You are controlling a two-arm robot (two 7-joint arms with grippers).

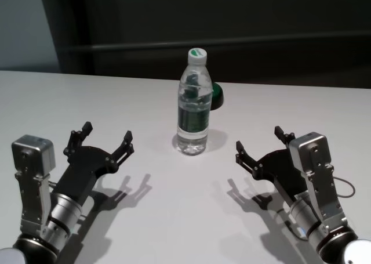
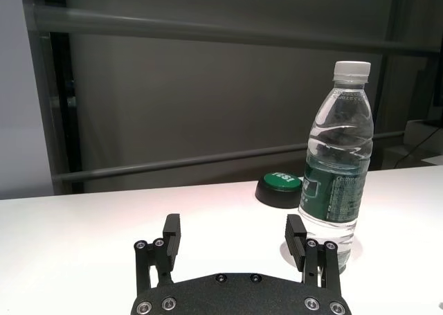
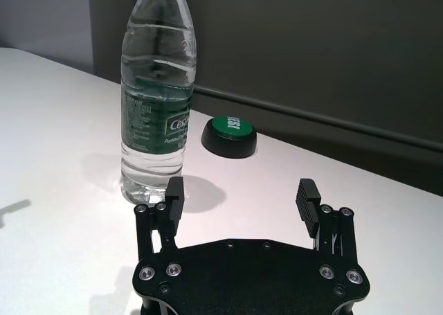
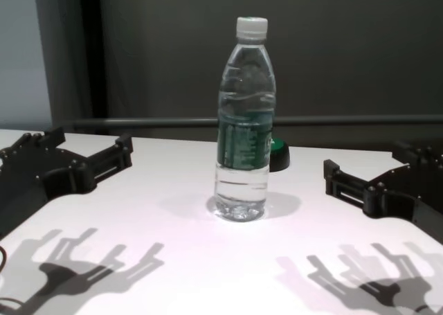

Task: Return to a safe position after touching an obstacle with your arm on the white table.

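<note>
Head view: white table (image 1: 116, 96), then bottle (image 1: 193, 104) upright at centre, green button (image 1: 217, 97) just behind. Left gripper (image 1: 99, 141) and right gripper (image 1: 259, 144) both spread, empty, apart from bottle. Judged: neither arm touching; next, approach contact or hold retracted.

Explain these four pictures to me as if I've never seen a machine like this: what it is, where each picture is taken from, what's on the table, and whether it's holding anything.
This is a two-armed robot. One picture looks down from its head, one forward from its chest, and one from each wrist. Each arm ends in a black two-fingered grasping part. The left pincer and the right pincer both hover open over the white table, holding nothing and touching nothing. Between them, farther out, a clear water bottle with a white cap and green label stands upright. Just behind it sits a small black button with a green top. That is all that lies on the surface.
</note>
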